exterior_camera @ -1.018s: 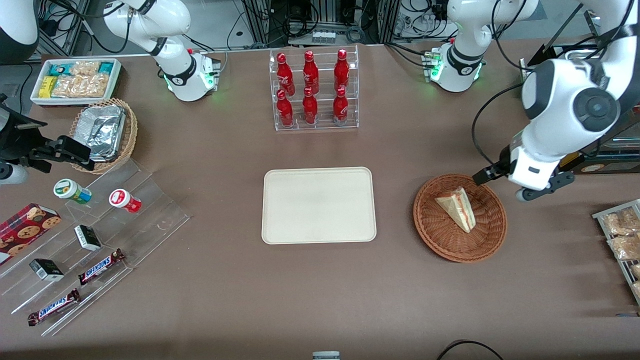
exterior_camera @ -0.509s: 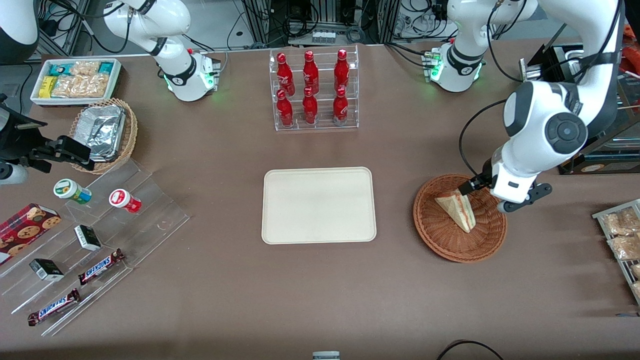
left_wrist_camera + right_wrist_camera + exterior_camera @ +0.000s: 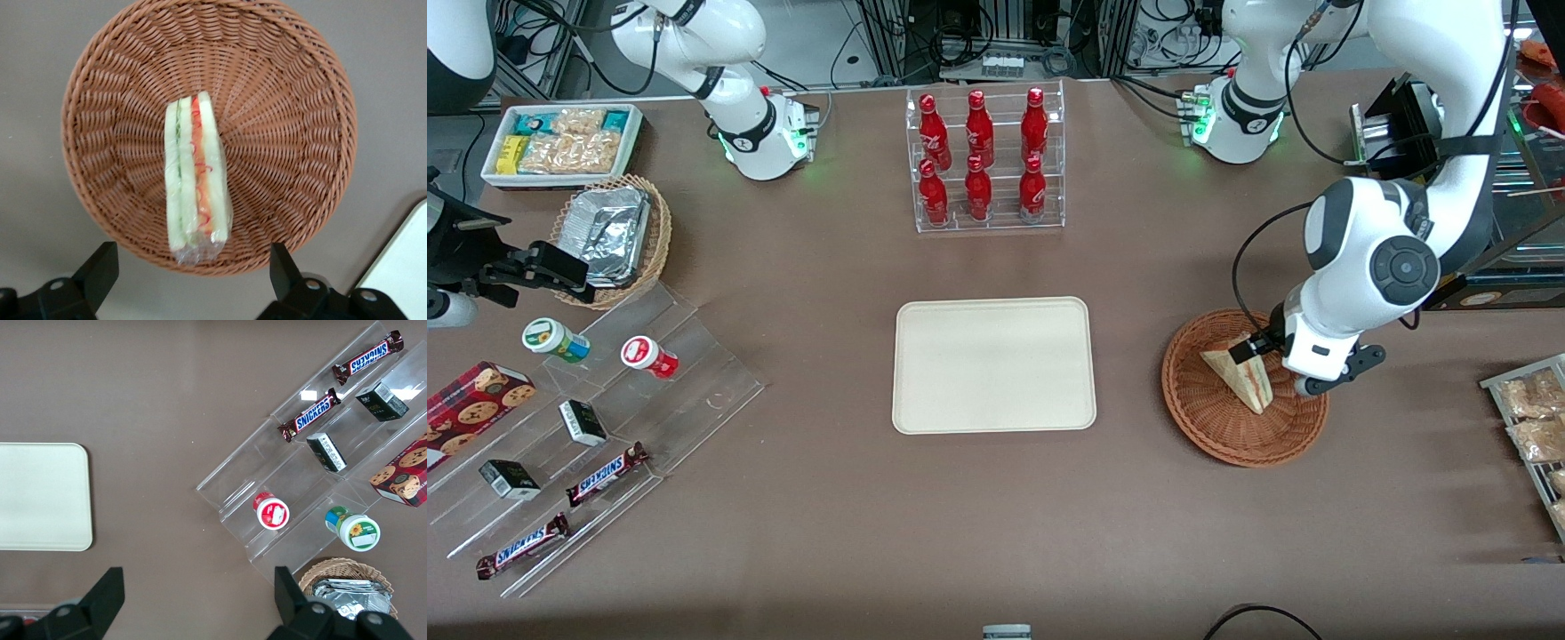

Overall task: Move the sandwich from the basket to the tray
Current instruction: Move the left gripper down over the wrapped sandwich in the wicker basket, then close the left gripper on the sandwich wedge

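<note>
Sandwich [image 3: 1243, 372] sits in the reddish-brown basket [image 3: 1209, 427], wedge on its edge, pink and green filling showing — not on the tray [image 3: 993, 364], which lies flat toward the middle of the table, apart from the basket. Over the basket hangs the left gripper [image 3: 190, 273], fingers [image 3: 100, 267] spread wide, one on each flank of the wedge's wrapped end — neither touching it.

Left arm [image 3: 1387, 258] was glossy white w/ dark grey joint caps, round grey disc on the elbow housing. Black cable [image 3: 1249, 258] looped from forearm to wrist. Base [image 3: 1232, 120] had a black band and green LEDs. Claw [image 3: 193, 280] above the basket: black angular fingers [image 3: 100, 270], spread wide.
</note>
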Tool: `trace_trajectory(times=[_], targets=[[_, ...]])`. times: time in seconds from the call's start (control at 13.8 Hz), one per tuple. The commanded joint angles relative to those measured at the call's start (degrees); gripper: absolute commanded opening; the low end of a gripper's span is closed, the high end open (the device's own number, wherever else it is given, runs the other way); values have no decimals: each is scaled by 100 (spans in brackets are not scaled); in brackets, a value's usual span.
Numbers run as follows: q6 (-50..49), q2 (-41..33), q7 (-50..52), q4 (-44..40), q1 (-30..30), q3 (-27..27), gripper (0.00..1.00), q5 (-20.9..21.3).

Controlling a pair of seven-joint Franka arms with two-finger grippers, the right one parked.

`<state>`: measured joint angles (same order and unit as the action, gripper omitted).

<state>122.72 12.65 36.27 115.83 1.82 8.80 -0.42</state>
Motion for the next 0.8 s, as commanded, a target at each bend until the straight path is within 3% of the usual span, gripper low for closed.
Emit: trace_trajectory(times=[0.0, 0.36, 0.73], targets=[[427, -35, 170, 299, 73, -28, 100, 60], [1401, 0, 179, 888, 91, -36, 100, 60], [1544, 158, 179, 968, 91, -45, 100, 68]])
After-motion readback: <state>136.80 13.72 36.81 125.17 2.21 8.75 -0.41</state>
